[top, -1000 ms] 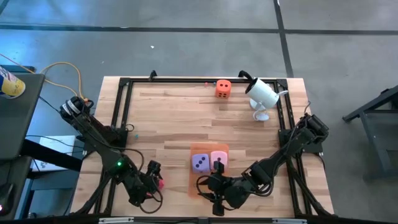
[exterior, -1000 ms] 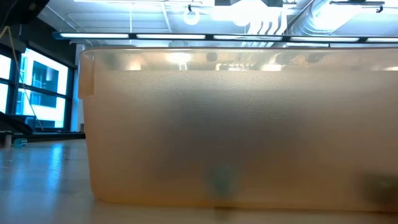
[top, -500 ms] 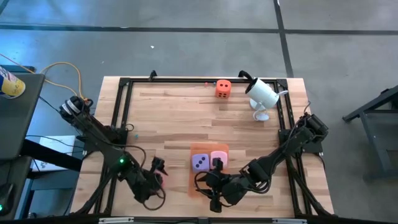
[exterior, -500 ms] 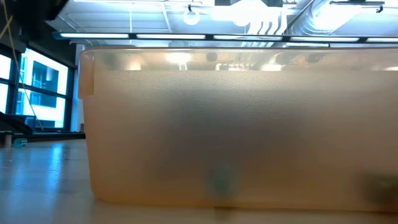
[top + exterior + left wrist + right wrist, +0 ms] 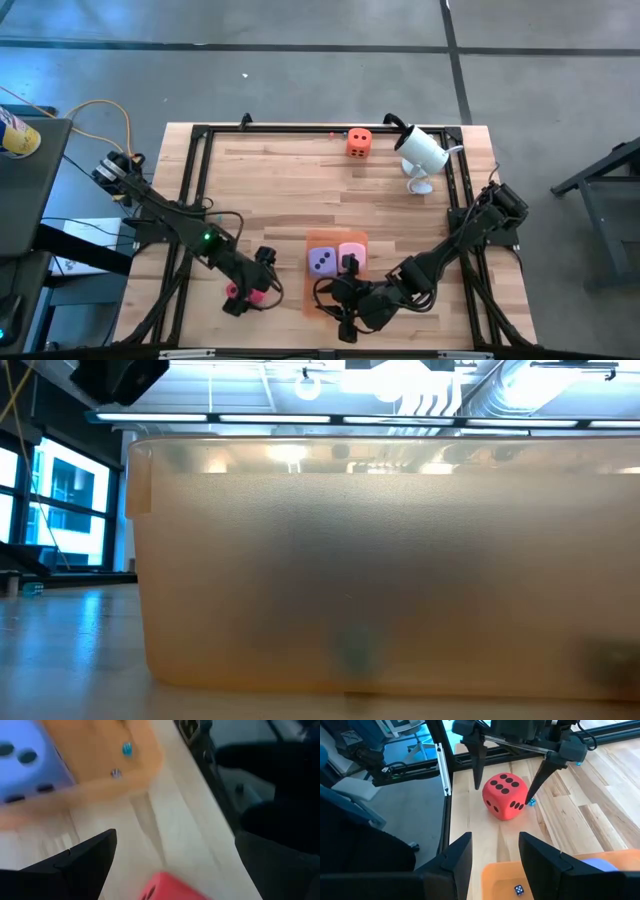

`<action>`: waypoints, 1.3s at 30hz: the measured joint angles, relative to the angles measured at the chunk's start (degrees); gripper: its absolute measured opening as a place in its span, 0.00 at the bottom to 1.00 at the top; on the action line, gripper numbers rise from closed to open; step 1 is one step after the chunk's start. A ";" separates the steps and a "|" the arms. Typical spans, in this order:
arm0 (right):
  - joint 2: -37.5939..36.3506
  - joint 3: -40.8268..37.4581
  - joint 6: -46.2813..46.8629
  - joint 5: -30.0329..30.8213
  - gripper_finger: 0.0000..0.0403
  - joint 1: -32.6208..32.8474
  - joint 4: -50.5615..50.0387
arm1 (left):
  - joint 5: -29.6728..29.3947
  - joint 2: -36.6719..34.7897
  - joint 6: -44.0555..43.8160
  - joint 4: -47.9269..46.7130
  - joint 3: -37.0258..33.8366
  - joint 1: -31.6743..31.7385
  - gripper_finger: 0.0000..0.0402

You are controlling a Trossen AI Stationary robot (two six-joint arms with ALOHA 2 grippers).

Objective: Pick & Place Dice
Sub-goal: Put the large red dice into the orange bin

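Dice sit scattered across the wooden surface (image 5: 270,190). The red die (image 5: 506,796) rests on the wood near the front edge, below the wide-spread fingers of the left pincer (image 5: 250,292), which hovers open well above it; in the right wrist view its 2 dark fingertips (image 5: 480,767) appear to flank the cube, touching neither face clearly. The purple die (image 5: 322,262) and the pink die (image 5: 352,256) sit side by side inside the translucent orange container (image 5: 312,300), just to the right of the red die. The orange die (image 5: 359,142) stands alone at the far edge of the surface, near the white camera (image 5: 421,152) and well apart from the others. The right pincer (image 5: 346,316) hovers at the front end of the orange container, its fingers (image 5: 457,857) partly apart with nothing between them. From surface level, the container's frosted orange wall (image 5: 380,570) fills the low view, with a dark part of an arm (image 5: 120,378) at the top left. A black frame (image 5: 200,140) borders the surface.
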 joint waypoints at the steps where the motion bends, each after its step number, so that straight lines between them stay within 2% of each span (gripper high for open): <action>1: 0.00 0.00 0.00 0.01 0.37 0.00 0.00 | 0.17 0.02 0.13 -0.47 -0.04 0.18 0.99; 4: 0.00 0.00 0.00 0.00 0.37 0.00 0.02 | 1.63 0.02 0.10 -0.12 -0.04 0.53 1.00; 7: 0.00 0.00 0.00 0.00 0.37 0.00 0.00 | -0.52 0.02 -1.28 -1.73 -0.02 0.58 1.00; 13: 0.00 0.00 0.00 0.02 0.37 0.00 0.02 | -3.71 0.02 -19.57 -1.72 -0.04 0.40 1.00; 20: 0.00 0.00 0.00 0.00 0.37 0.00 0.02 | -15.22 -0.15 -40.58 1.91 -0.02 -0.75 1.00; 23: 0.00 0.00 0.00 0.01 0.37 0.00 0.01 | -16.52 0.50 -54.87 2.02 -0.02 -0.68 1.00; 25: 0.00 0.00 0.00 0.00 0.37 0.00 0.02 | -16.44 0.87 -60.47 1.44 -0.04 -1.09 1.00; 30: 0.00 0.00 0.00 0.00 0.37 0.00 0.02 | -16.71 0.83 -67.56 -0.69 -0.02 -2.21 1.00; 34: 0.00 0.00 0.00 0.02 0.37 0.00 0.02 | -19.73 0.83 -74.96 -2.83 -0.02 -2.97 1.00; 39: 0.00 0.00 0.00 0.02 0.37 0.00 0.02 | -26.74 0.83 -72.37 -0.02 -0.02 -1.82 1.00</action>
